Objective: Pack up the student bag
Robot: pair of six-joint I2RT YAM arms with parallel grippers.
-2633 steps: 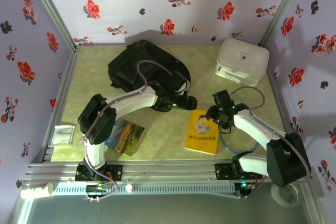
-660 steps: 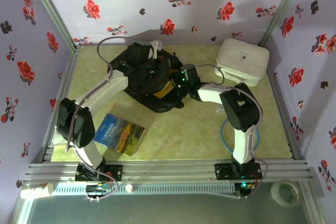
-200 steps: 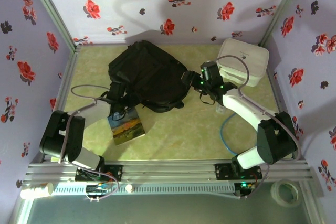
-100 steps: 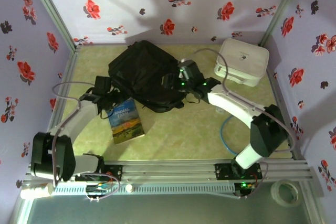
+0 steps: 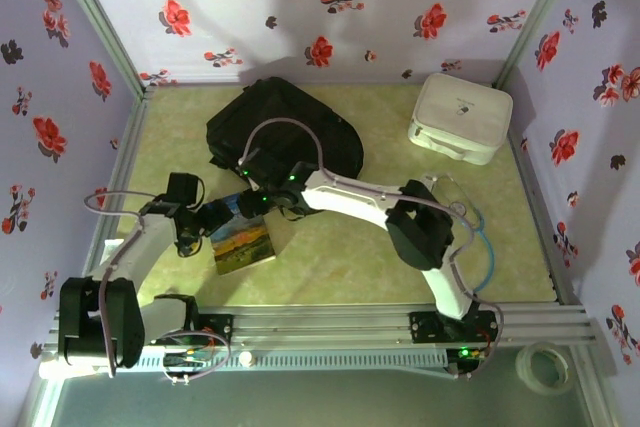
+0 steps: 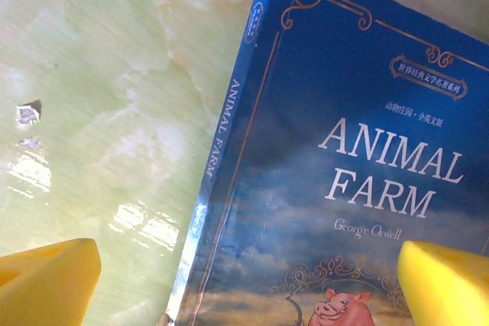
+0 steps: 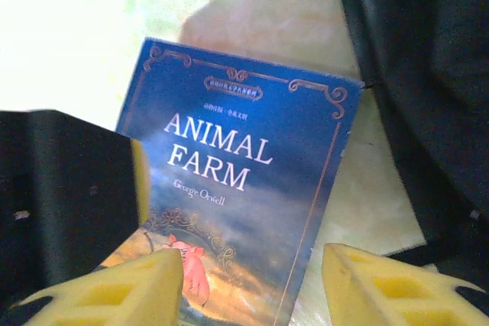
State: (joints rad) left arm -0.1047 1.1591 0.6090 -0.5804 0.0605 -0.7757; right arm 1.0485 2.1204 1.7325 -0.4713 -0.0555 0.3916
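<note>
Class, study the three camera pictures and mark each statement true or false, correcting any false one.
1. The book is titled Animal Farm. True.
2. The white zip case lies inside the student bag. False: it sits on the table at the far right, apart from the bag.
3. The left gripper has its fingers wide apart. True.
4. The book is already packed in the student bag. False: it lies on the table, just in front of the bag.
5. The student bag is white. False: it is black.
</note>
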